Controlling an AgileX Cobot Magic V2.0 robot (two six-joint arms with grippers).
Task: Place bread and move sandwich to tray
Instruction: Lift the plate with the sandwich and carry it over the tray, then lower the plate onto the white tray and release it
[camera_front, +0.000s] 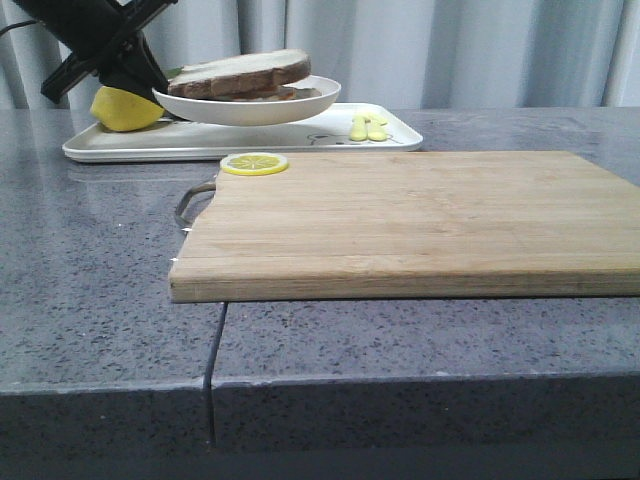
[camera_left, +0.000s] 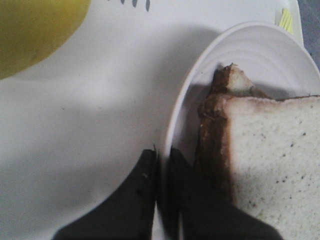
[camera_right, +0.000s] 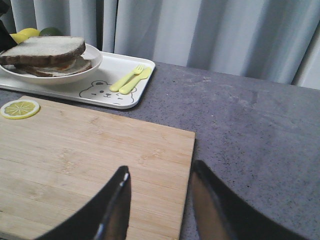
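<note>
The sandwich (camera_front: 240, 75), with the thick white bread slice (camera_left: 275, 160) on top, lies on a round white plate (camera_front: 300, 105). My left gripper (camera_left: 161, 150) is shut on the plate's rim (camera_left: 175, 115), one finger inside and one outside. It holds the plate over the white tray (camera_front: 200, 145), casting a shadow on it; I cannot tell if they touch. In the front view the left gripper (camera_front: 150, 85) is at the plate's left edge. My right gripper (camera_right: 160, 167) is open and empty over the right edge of the wooden cutting board (camera_right: 90, 155). The sandwich (camera_right: 42, 52) and tray (camera_right: 135, 92) also show in the right wrist view.
A whole lemon (camera_front: 125, 110) sits on the tray's left end beside the left gripper. A yellow fork and spoon (camera_front: 368, 127) lie on its right end. A lemon slice (camera_front: 254, 163) lies on the cutting board's (camera_front: 420, 220) far left corner. Grey curtains hang behind.
</note>
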